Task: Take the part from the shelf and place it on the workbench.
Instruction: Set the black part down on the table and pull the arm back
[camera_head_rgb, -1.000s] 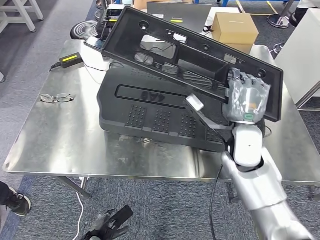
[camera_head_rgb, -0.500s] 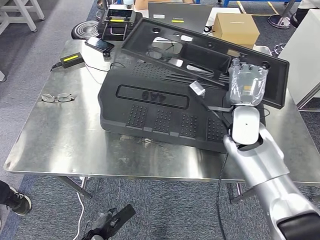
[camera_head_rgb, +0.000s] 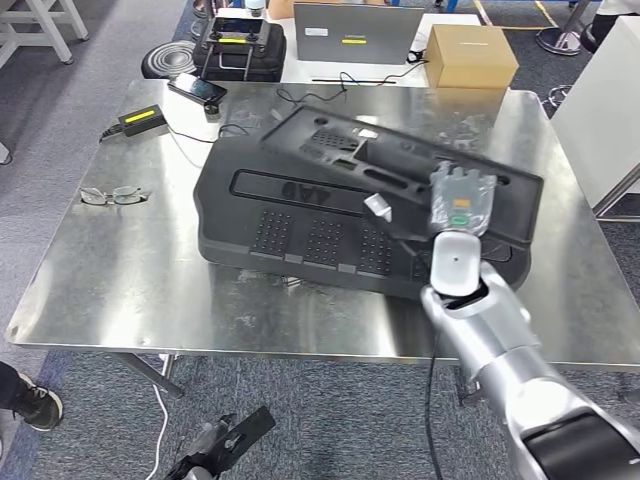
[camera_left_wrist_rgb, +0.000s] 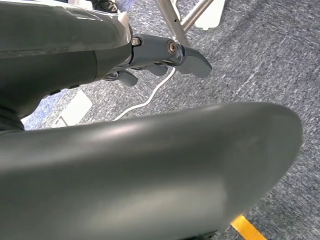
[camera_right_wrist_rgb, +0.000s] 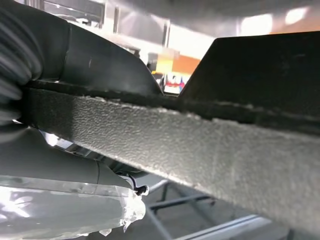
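1. The flat black part (camera_head_rgb: 392, 165) could slide off. It lies on top of a big black panel (camera_head_rgb: 294, 225), not on the bare worktop (camera_head_rgb: 136, 280), so it may slip sideways when the fingers let go.
2. The part's far end sticks out well past the fingers. If the right hand (camera_head_rgb: 459, 205) pulls away fast, that end could swing and bump the cable (camera_head_rgb: 309, 95) or the phone (camera_head_rgb: 198, 90) beyond the fingers.
3. The fingers (camera_head_rgb: 453, 185) are curled around the near edge of the part. They hold it tight, with the edge running through the grip in the right wrist view.
4. The part is low, just above or touching the big panel. I cannot tell which.
5. The left hand (camera_left_wrist_rgb: 170, 55) hangs down by the floor. Its fingers are spread a little and hold nothing.
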